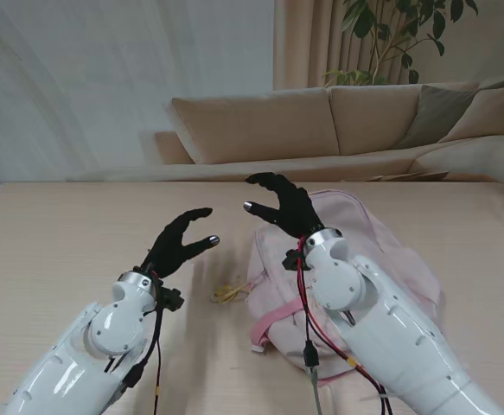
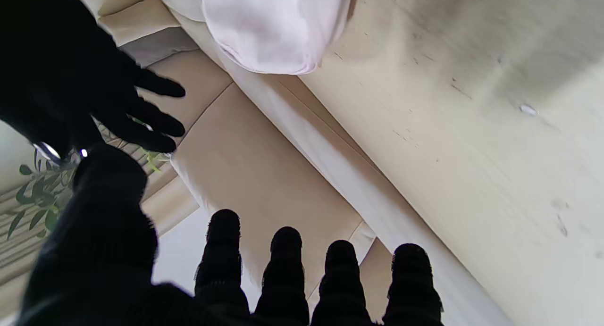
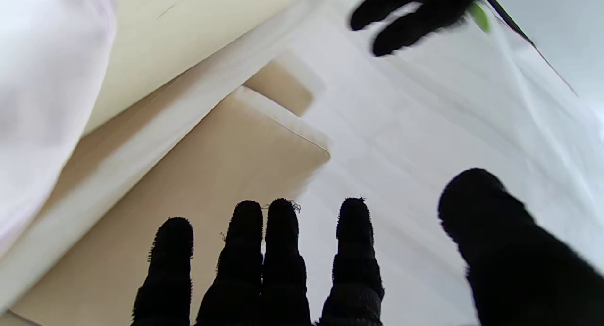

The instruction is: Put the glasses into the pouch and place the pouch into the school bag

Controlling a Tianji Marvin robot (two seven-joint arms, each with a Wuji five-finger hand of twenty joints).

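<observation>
Pink and pale, the school bag (image 1: 381,251) is lying flat on the light wood table (image 1: 61,251), and I'll use it as the reference for everything. A pink strap (image 1: 273,324) trails off the bag's edge nearest to me, and a small yellowish cord or loop (image 1: 227,293) sits on the table just beside the bag's left edge.

The right robot hand (image 1: 282,203) hovers over the bag's far left corner, black-gloved fingers spread and slightly curled, holding nothing. The right wrist view backs that up: its fingertips (image 3: 278,222) are apart with sofa and wall past them.

The left robot hand (image 1: 178,240) is up in the air to the left of the bag, well apart from it, also released with the thumb and fingers splayed. In the left wrist view its fingers (image 2: 283,250) hold nothing, and the bag's rounded corner (image 2: 264,29) shows beyond them.

Can't make out the glasses or the pouch anywhere, on the table or on the bag.

Behind the table, past the bag, there's a beige sofa (image 1: 321,121) and a leafy plant (image 1: 390,35).
</observation>
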